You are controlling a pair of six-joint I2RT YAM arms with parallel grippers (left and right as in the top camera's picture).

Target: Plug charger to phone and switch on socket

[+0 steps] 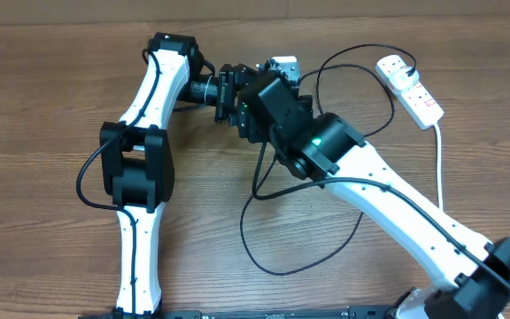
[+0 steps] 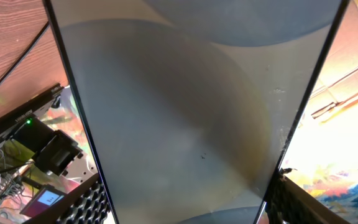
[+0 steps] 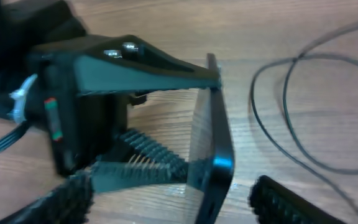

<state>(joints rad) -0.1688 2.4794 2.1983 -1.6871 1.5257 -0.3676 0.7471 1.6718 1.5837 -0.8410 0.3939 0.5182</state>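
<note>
Much of the action is covered in the overhead view: the two wrists meet at the middle back of the desk and hide what lies between them. The phone shows only from the wrist cameras. In the left wrist view it fills nearly the whole picture as a dull grey glossy slab, and no text on it can be read. The left end effector is clamped on the phone, one finger on each long edge, holding it up on edge above the wood. The right wrist view is blurred. It shows the phone edge-on, with its lower end cut off by the bottom of the picture. The right end effector is spread wide, one finger on each side of that lower end, and neither finger clearly touches it. I see nothing in its grip. The charger lies in loose black loops on the desk in front of the arms. One run of it reaches the far end of the socket at the back right. Its small tip cannot be made out anywhere. The socket's switches are too small to read. Its white cord trails toward the front and passes behind the right arm.
</note>
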